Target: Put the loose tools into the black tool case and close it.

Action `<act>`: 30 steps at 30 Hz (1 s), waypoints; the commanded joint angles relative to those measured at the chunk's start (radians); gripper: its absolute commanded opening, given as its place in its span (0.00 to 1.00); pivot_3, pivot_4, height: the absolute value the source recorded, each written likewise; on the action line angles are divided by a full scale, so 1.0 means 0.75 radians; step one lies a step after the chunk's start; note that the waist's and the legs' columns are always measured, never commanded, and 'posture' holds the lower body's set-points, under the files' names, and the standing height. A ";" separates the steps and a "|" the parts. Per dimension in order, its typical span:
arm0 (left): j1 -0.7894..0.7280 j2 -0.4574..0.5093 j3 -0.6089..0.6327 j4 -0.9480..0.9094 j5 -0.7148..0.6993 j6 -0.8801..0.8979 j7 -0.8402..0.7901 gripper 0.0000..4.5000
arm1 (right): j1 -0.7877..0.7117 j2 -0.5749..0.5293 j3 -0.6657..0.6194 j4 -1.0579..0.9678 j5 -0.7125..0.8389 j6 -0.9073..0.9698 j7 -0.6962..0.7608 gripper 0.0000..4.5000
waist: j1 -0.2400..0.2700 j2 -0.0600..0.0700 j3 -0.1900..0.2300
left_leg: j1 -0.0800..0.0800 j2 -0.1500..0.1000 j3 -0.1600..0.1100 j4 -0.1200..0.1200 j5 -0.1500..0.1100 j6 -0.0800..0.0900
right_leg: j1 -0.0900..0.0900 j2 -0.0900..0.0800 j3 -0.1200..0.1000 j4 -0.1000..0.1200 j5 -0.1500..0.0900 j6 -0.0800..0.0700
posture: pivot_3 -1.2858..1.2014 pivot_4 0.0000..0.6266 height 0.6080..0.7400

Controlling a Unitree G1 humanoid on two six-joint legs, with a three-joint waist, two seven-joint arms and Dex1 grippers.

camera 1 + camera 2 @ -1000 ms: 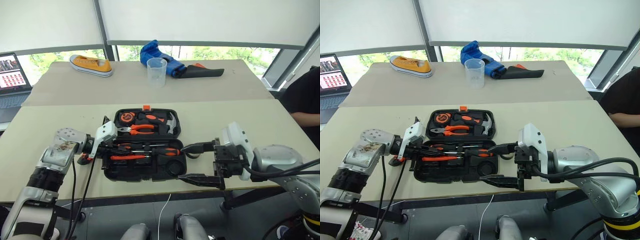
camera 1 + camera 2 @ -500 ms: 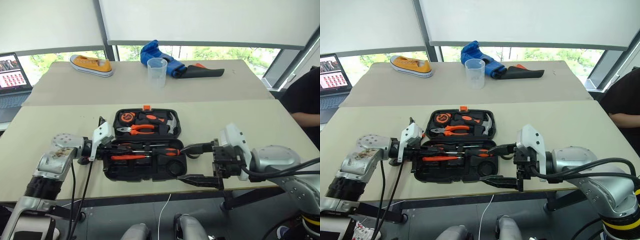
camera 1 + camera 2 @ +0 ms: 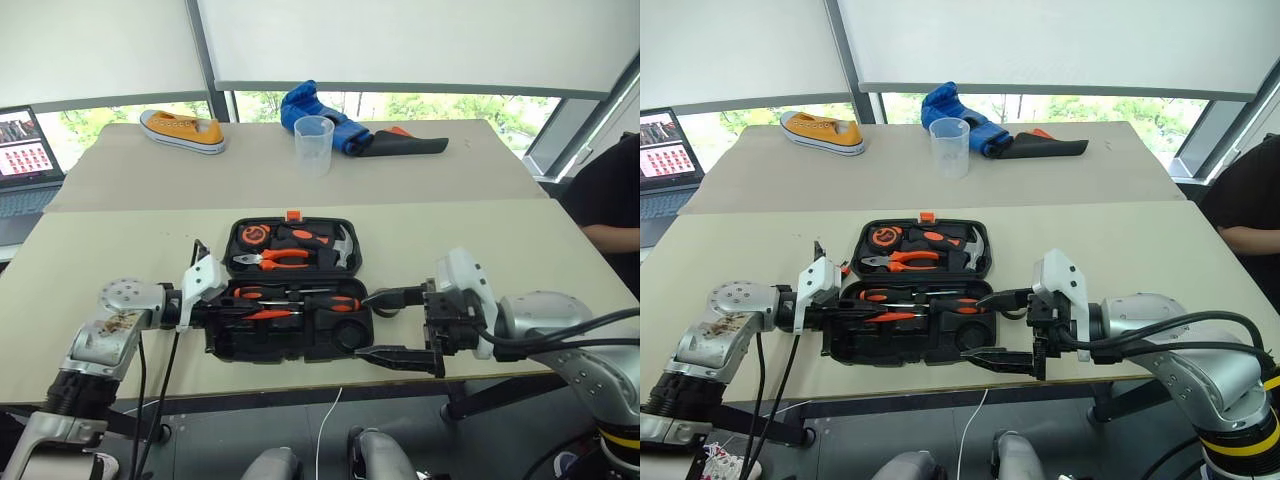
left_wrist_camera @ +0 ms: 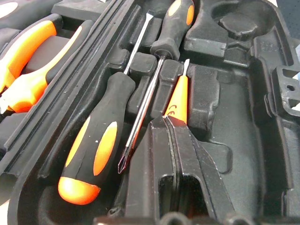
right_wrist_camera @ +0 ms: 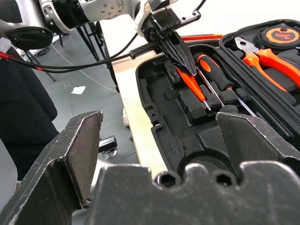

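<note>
Tabletop: tester screwdriver (image 4: 177, 96) under left gripper (image 4: 172, 123) (closed)

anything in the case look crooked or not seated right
Yes. In the black tool case, the small orange tester screwdriver lies loose across the moulded slots, not pressed into one. The shut left end effector sits at its handle end. The two long screwdrivers lie side by side.
</note>
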 commanded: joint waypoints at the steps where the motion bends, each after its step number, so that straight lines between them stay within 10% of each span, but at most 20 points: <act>1: 0.027 0.026 -0.025 -0.005 0.050 -0.070 0.000 0.01 | -0.024 0.007 -0.025 -0.017 0.013 -0.028 0.007 1.00 | 0.001 0.000 0.000 | 0.000 0.000 0.000 0.000 0.000 0.000 | 0.000 0.000 0.000 0.000 0.000 0.000 | 0.52 0.24 0.88; 30: 0.012 0.027 -0.095 -0.011 0.100 -0.109 0.007 0.01 | -0.010 0.007 -0.023 -0.019 -0.026 -0.036 0.029 1.00 | 0.001 0.000 0.000 | 0.001 0.000 0.000 0.000 0.000 0.000 | 0.001 0.000 0.000 0.000 0.000 0.000 | 0.52 0.24 0.88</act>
